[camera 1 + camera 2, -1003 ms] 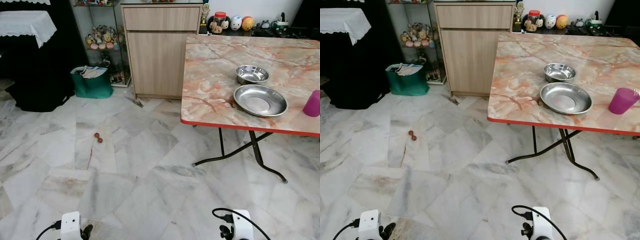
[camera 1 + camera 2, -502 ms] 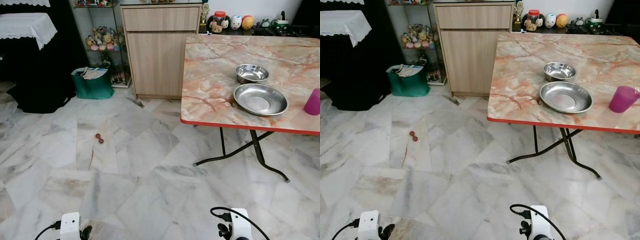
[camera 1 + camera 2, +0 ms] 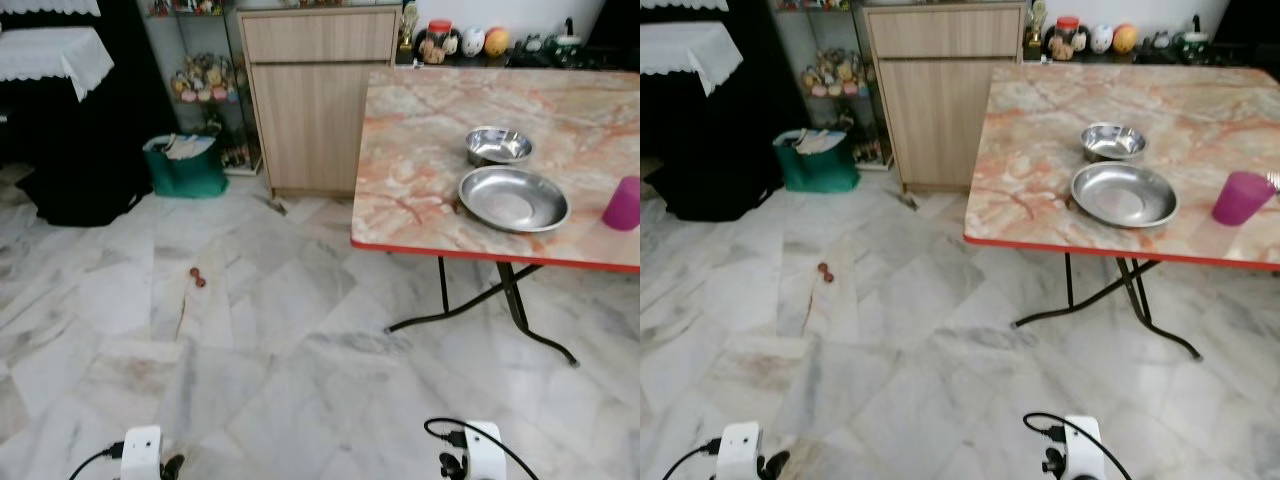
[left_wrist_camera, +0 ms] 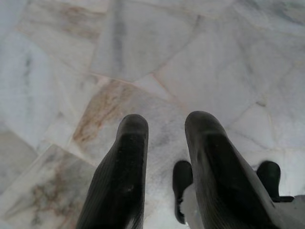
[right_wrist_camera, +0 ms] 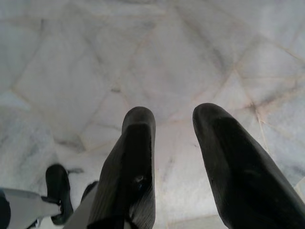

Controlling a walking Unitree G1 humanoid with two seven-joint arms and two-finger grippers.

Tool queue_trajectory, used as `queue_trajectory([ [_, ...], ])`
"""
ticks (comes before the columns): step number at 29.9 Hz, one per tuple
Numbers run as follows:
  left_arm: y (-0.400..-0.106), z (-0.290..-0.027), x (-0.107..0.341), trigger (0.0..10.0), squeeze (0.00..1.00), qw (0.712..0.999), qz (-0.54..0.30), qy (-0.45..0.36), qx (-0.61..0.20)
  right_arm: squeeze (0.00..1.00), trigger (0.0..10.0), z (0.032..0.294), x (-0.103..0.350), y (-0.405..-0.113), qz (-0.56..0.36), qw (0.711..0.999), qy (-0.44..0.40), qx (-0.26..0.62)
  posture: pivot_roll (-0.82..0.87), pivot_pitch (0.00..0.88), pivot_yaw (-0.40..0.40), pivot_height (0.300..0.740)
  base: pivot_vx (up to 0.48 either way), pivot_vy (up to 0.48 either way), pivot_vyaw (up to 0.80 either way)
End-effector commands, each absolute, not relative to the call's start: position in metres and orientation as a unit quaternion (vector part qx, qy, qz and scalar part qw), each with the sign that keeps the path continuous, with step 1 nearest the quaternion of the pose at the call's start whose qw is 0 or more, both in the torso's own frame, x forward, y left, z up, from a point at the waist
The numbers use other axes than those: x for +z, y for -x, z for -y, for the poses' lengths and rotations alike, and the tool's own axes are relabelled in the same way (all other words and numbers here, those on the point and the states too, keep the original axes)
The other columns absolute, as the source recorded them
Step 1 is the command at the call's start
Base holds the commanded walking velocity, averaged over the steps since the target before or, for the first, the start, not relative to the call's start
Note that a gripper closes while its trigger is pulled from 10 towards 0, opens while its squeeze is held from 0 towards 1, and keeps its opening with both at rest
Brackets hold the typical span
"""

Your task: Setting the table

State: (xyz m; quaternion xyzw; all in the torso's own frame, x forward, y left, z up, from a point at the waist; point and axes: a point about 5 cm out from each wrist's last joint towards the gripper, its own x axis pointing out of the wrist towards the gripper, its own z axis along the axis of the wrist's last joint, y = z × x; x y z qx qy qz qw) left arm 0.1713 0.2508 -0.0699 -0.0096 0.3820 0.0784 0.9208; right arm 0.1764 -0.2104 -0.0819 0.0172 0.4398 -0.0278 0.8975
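A marble-patterned folding table (image 3: 420,180) with a red edge stands ahead on my right. On it lie a wide steel plate (image 3: 513,198), a smaller steel bowl (image 3: 498,145) behind it, and a pink cup (image 3: 1242,197) at the right. Both arms hang low by my sides. My left gripper (image 4: 164,125) points down at the marble floor, open, with nothing between its fingers. My right gripper (image 5: 174,119) is likewise open and empty over the floor.
A wooden cabinet (image 3: 318,95) stands behind the table's left corner. A green bag (image 3: 185,165) sits by a glass shelf of figurines (image 3: 205,75). A small red object (image 3: 198,277) lies on the floor. Black table legs (image 3: 505,305) splay under the table.
The whole view has shifted slightly, with the table a little further left in the picture and blurrier; the camera has moved. Nothing on the table has moved, and both arms still hang.
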Motion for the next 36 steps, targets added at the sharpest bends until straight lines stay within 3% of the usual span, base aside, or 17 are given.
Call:
queue_trajectory([
  [1, -0.17, -0.251, -0.071, 10.0, 0.0, 0.918, -0.388, 0.011, 0.077, 0.0, 10.0, 0.212, -0.084, -0.172, -0.45, 0.892, -0.023, -0.035, 0.01, 0.0, 0.028, 0.74, 0.0, -0.255, -0.74],
  [14, -0.171, -0.25, -0.071, 10.0, 0.0, 0.92, -0.384, 0.015, 0.077, 0.0, 10.0, 0.215, -0.083, -0.173, -0.446, 0.894, -0.022, -0.045, 0.01, 0.0, 0.021, 0.74, 0.0, -0.263, -0.17],
  [36, -0.174, -0.243, -0.071, 10.0, 0.0, 0.924, -0.37, 0.037, 0.091, 0.0, 10.0, 0.224, -0.082, -0.172, -0.443, 0.894, -0.028, -0.066, -0.01, 0.0, 0.012, 0.74, 0.0, 0.0, 0.0],
])
